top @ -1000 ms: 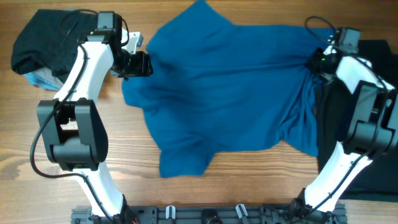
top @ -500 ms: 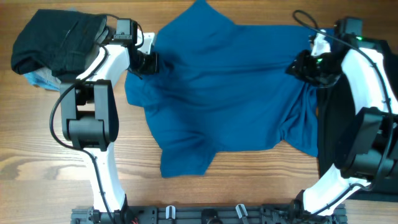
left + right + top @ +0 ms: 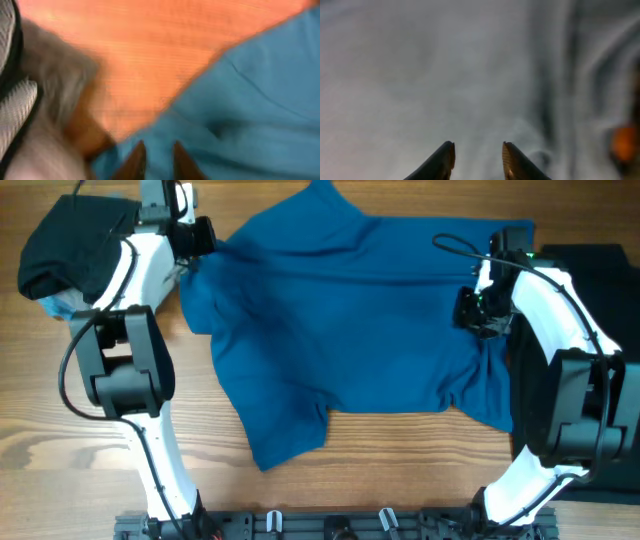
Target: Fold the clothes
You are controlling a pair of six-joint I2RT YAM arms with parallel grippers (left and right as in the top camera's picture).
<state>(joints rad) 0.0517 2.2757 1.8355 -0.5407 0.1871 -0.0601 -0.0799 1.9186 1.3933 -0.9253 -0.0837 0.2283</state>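
T-shirt spread across the bench, clothes pile far left, another garment at right edge, my left claw at the T-shirt's far-left corner, my right claw over its right side

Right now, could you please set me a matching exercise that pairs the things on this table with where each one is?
Things:
1. blue T-shirt
2. black heap
3. flat black cloth
4. left hand

Places:
A. at the shirt's far left corner
B. along the right edge of the table
C. spread across the middle of the table
D. at the table's far left corner

Pairs: 1-C, 2-D, 3-B, 4-A
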